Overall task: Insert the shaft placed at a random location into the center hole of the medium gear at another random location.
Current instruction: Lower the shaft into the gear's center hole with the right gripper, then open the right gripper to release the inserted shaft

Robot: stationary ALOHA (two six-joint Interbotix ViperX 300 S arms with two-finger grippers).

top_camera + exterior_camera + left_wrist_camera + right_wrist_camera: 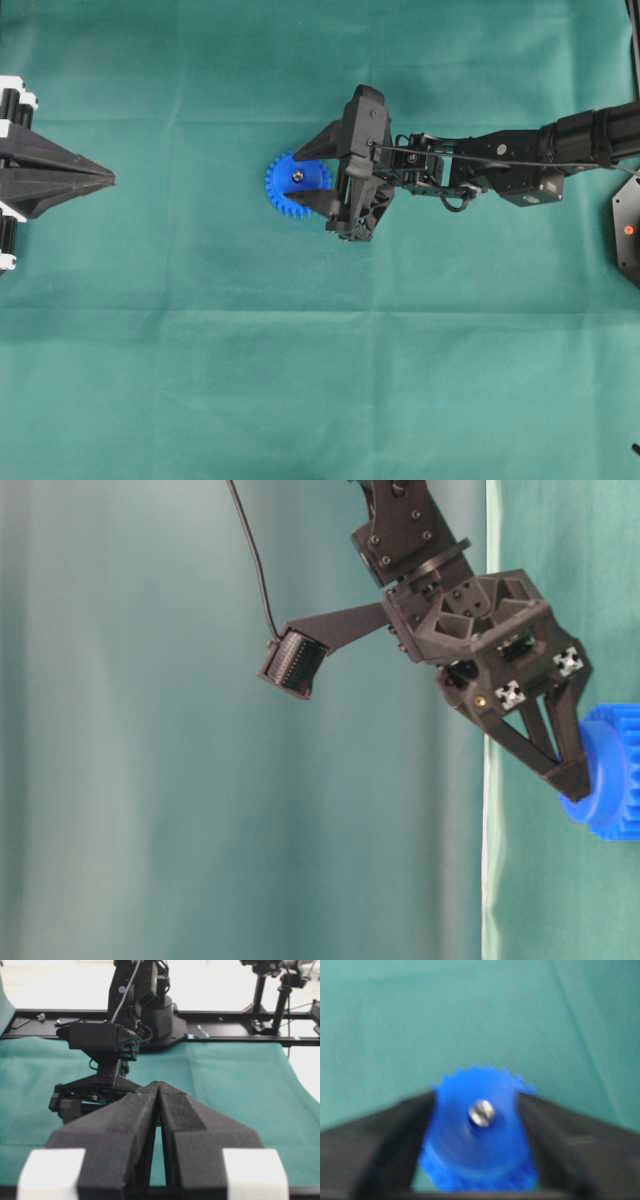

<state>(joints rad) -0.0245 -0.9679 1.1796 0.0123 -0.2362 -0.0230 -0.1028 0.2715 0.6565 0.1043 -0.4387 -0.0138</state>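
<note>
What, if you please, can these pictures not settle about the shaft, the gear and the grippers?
- How deep the shaft sits in the gear: the right wrist view is blurred, overhead it is too small.
- Table-level view: the frame's right edge cuts the gear; the shaft is not seen.
- Whether the right gripper's fingers touch the gear: blur and shadow hide it.
- Left wrist view: the left gripper and right arm block the gear.

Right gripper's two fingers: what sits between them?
The medium gear, with the shaft standing in its centre, between the open right gripper fingers, shown in the right wrist view.
</note>
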